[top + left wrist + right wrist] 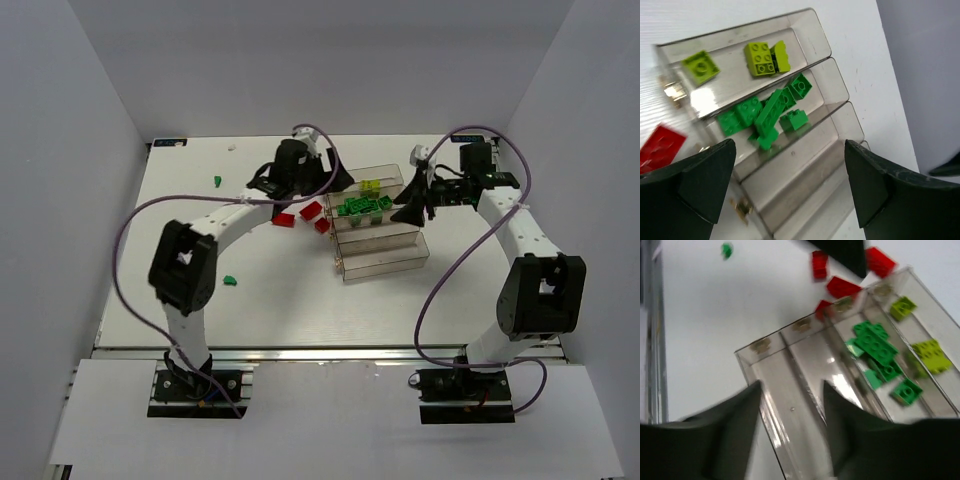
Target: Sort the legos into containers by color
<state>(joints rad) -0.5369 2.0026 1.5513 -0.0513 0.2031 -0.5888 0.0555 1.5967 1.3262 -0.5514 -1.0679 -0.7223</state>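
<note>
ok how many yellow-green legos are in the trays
3, all in the farthest tray: one lone yellow-green lego, and a touching pair further along. More may be hidden from view.

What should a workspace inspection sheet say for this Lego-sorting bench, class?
Surface: white table.
Job's things: four clear trays in a row; farthest holds yellow-green bricks, next green bricks, two nearest look empty; red bricks and two loose green bricks lie on the table.
Clutter: tiny white bit near the far edge, unidentifiable.
Grippers: left gripper and right gripper open over the trays, holding nothing.
Cables: purple cables loop from each arm.
Surroundings: plain white walls.
</note>
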